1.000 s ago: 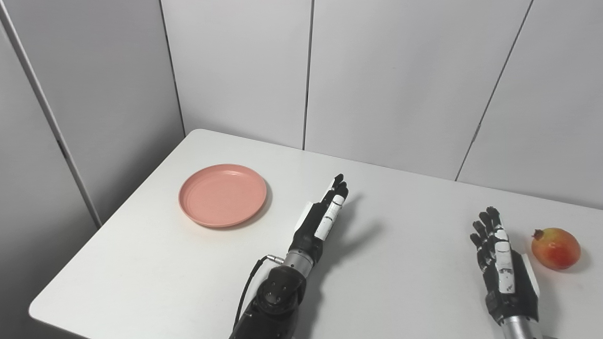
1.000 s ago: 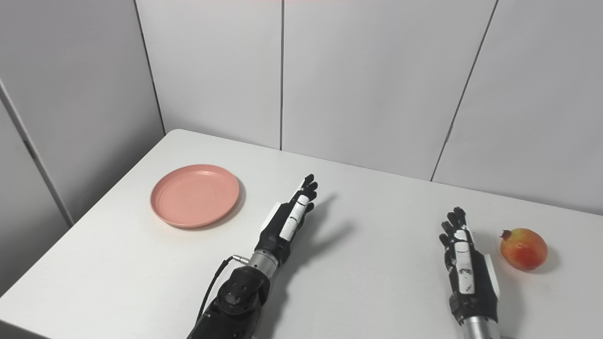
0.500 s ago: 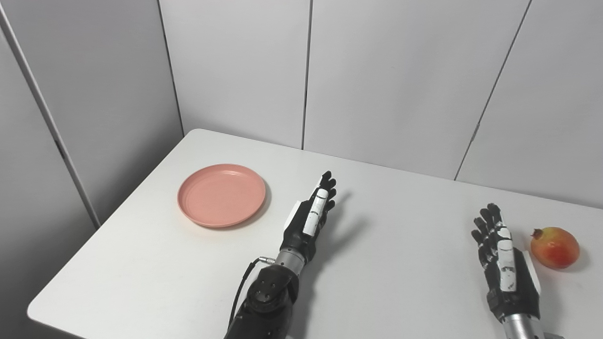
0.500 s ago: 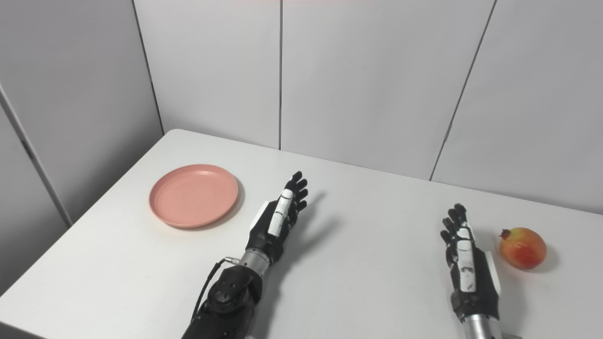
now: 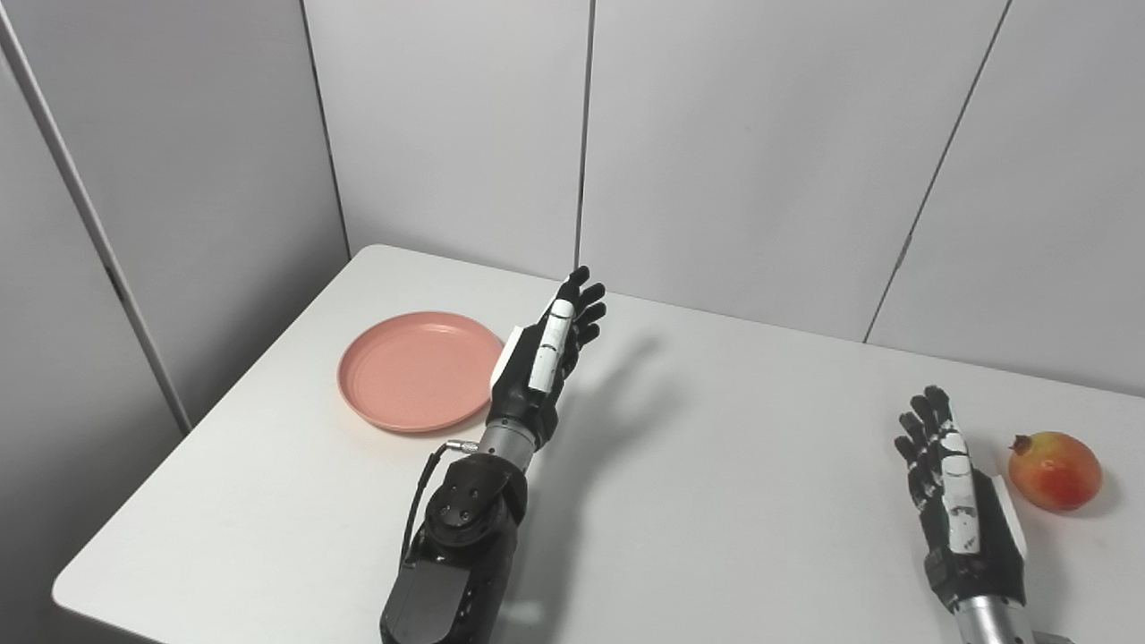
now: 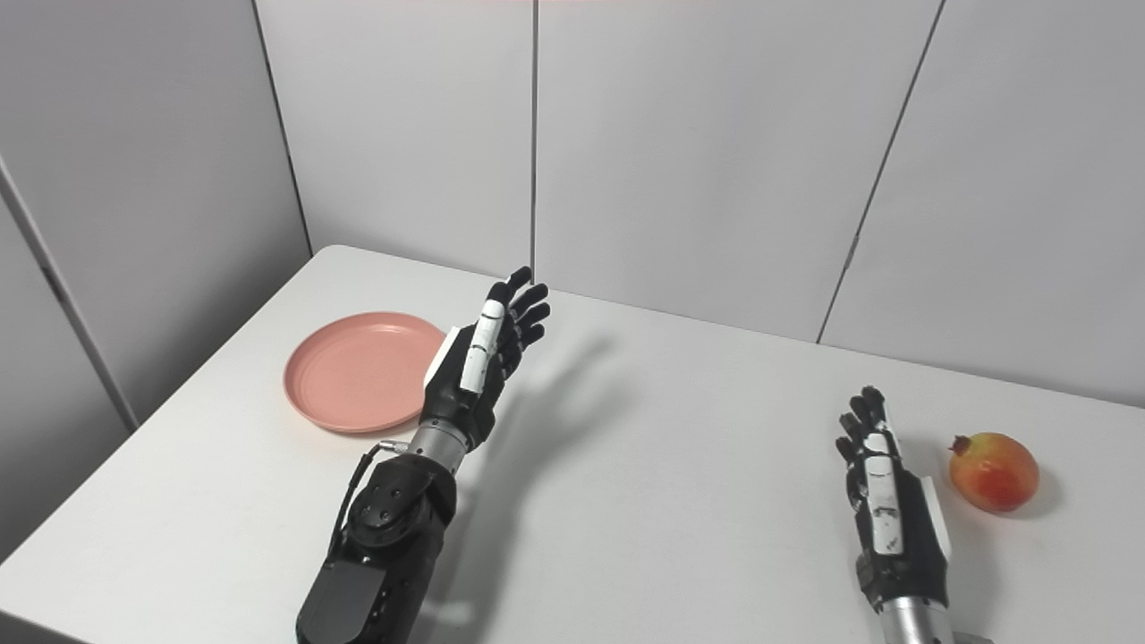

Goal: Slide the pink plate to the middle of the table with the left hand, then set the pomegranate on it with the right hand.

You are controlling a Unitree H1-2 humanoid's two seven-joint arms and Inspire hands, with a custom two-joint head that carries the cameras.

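Note:
The pink plate lies empty on the white table at the left. My left hand is open, fingers straight and pointing away, raised above the table just right of the plate and overlapping its right rim in view. The pomegranate, red and yellow, sits at the far right of the table. My right hand is open, fingers up, just left of the pomegranate and apart from it. Both hands show in the right eye view too, the left hand and the right hand.
Grey wall panels stand close behind the table's far edge and along its left side. The table's near left corner is rounded. Bare tabletop lies between the two hands.
My left hand has risen and moved left and away, from mid-table to the plate's right rim. The plate, pomegranate and right hand have stayed put.

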